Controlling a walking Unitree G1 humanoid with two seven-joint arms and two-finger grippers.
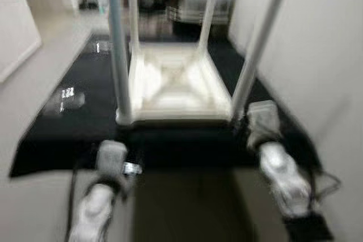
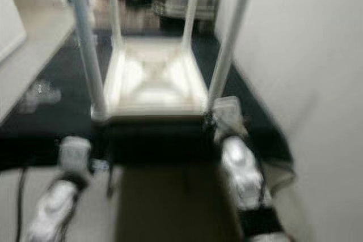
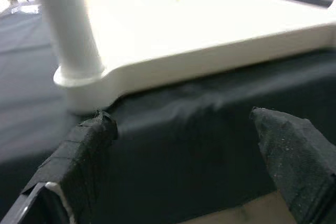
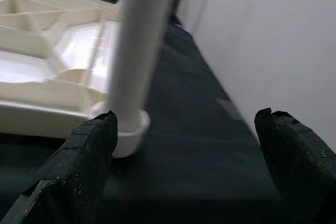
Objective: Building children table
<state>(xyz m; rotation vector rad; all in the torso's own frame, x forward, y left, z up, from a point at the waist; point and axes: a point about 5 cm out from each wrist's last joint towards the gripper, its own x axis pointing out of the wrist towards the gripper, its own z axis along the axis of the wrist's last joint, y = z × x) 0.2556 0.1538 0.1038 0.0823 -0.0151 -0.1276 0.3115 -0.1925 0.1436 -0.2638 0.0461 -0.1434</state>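
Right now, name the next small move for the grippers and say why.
Probably ease both arms forward to the near corners. The white table lies upside down on the black mat, all four legs up, and the left gripper and right gripper are open, just short of it.

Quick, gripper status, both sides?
Left gripper: open, holding nothing, near the upturned table's corner leg.
Right gripper: open, holding nothing, beside the other near leg.

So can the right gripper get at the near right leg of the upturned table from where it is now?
Probably yes. The right gripper is open and low over the black mat, with the near right leg standing just ahead by one finger. Nothing lies between; the wall is close alongside.
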